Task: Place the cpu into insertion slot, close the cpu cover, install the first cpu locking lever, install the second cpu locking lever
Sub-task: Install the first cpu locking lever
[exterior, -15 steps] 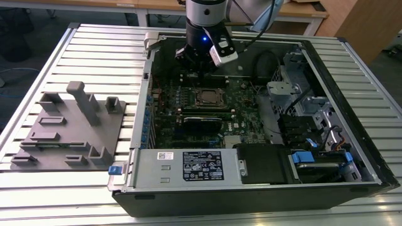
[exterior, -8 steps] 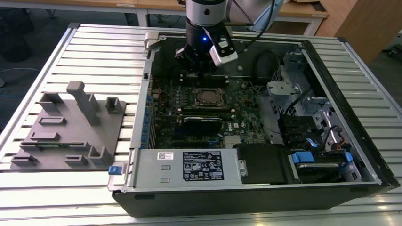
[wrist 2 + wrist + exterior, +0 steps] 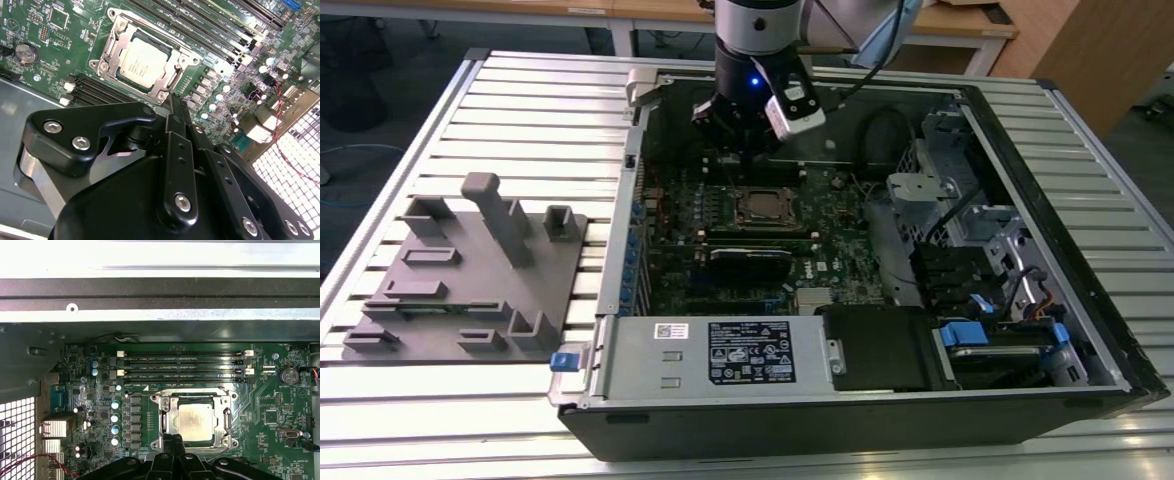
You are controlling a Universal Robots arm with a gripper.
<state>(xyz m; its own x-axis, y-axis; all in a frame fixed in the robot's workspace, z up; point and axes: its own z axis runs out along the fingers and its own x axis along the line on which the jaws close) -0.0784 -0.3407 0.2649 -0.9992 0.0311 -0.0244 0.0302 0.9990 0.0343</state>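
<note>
One cpu (image 3: 196,421) already sits in the slot (image 3: 735,208), cover (image 3: 167,415) flat over it, so I'd guess it's the locking step. On the exterior view's left, the case wall (image 3: 624,230) is well clear of the slot. Jaws (image 3: 173,439) are together and empty, just beside its rim. Memory slots (image 3: 182,367) crowd its other side, so aim tight.

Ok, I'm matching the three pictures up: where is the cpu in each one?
Exterior view: the cpu lies in the middle of the green board.
Second wrist view: the cpu sits beside the memory slots.
First wrist view: the cpu again adjoins them.
Shared landmark: the long black memory slots.
</note>
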